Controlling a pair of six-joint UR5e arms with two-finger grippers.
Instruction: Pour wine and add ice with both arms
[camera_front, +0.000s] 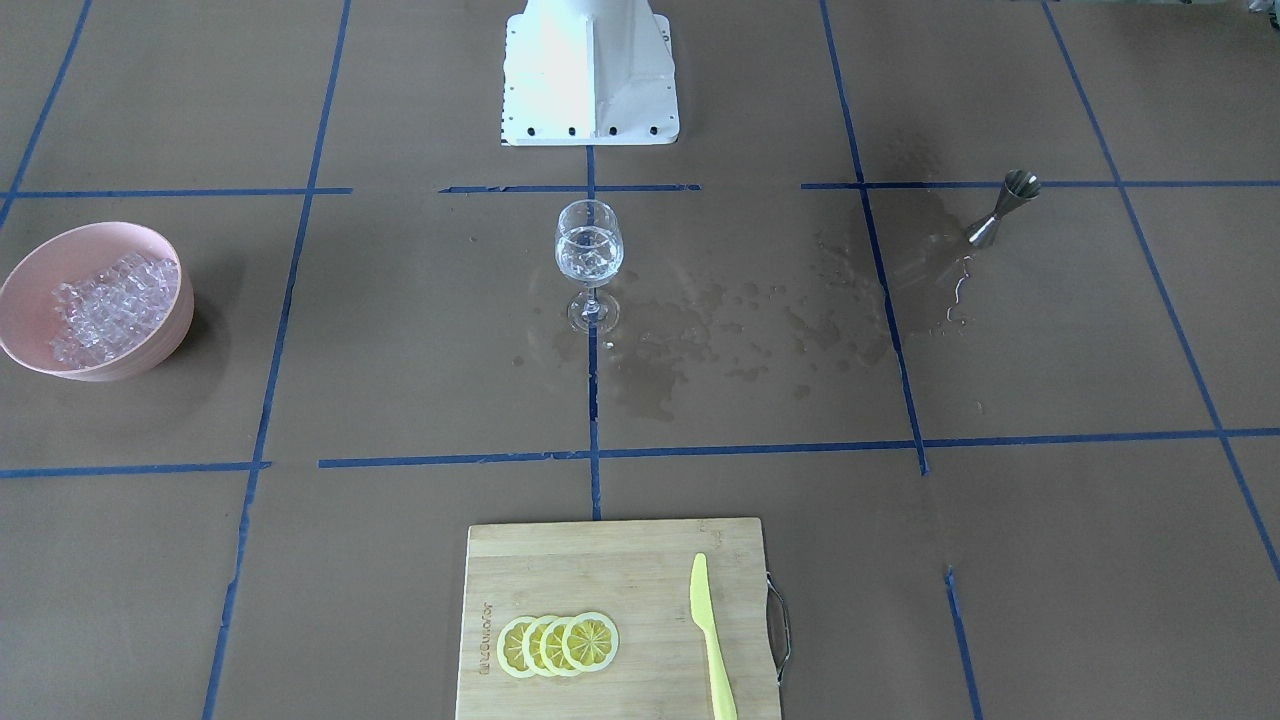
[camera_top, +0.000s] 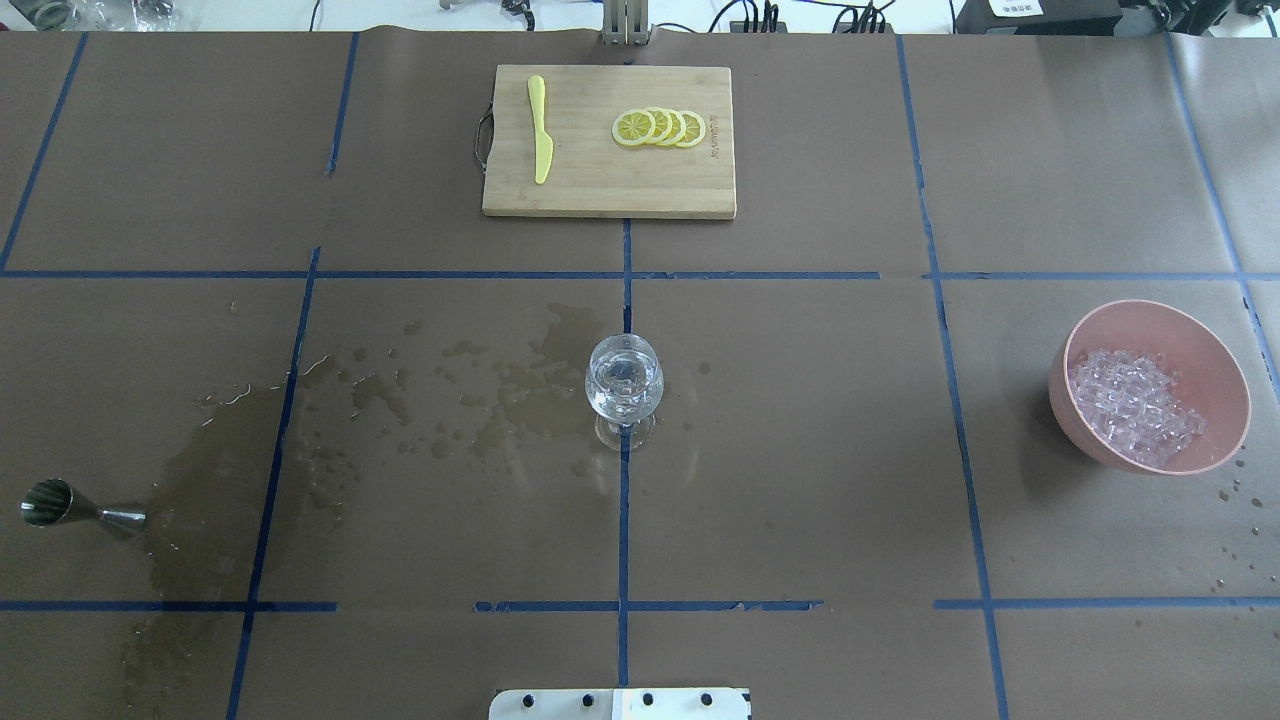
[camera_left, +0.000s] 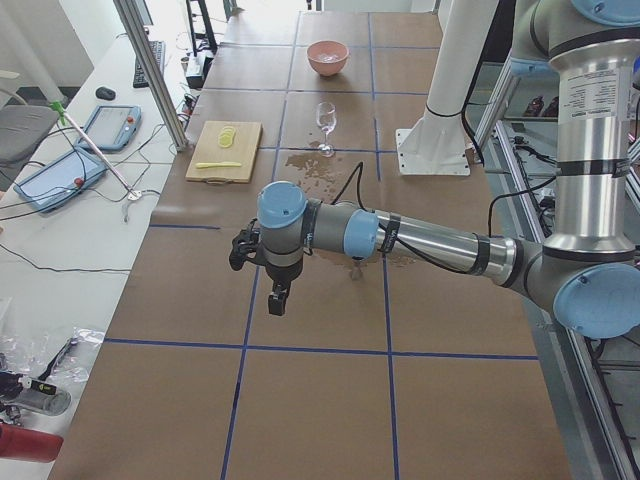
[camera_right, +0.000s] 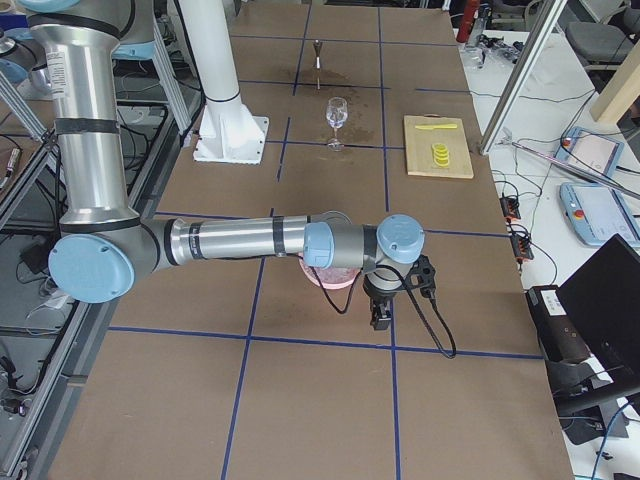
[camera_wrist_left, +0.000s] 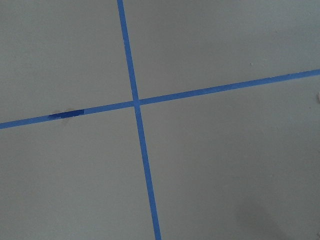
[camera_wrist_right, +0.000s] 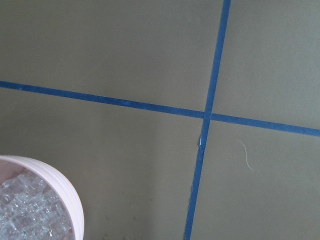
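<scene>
**Both arms parked at the ends of the surface; right gripper beside the ice bowl**

Position of task items. The wine glass (camera_front: 588, 250) stands upright at the centre of the surface (camera_top: 800, 480). It holds the wine (camera_front: 588, 262), a clear liquid filling the lower bowl of the glass. Faceted glints show in the liquid, but it cannot be confirmed whether these are cubes. The ice (camera_top: 1135, 405) is heaped in a pink bowl (camera_top: 1205, 350) well apart from the glass, on the robot's right. A steel jigger (camera_top: 75, 508) stands on the robot's left amid wet stains (camera_top: 500, 400) that run toward the glass.

Governing relation. The right arm (camera_right: 240, 240) is much the nearer to the ice. The right gripper (camera_right: 380, 316) hangs pointing down just beside the bowl, on the side away from the glass. Its wrist view catches only the bowl's rim and some of the ice at the lower left corner. In my judgement, any scoop has to start with a short move back over the bowl toward the table's centre.

Left side. The left arm (camera_left: 440, 243) reaches out low, and the left gripper (camera_left: 277, 298) points down over bare paper, beyond the jigger and far from the glass.

Gripper state. Each gripper shows in a side view only, so whether its fingers are apart or together cannot be told. Nothing is visibly held by or touching either one.
</scene>
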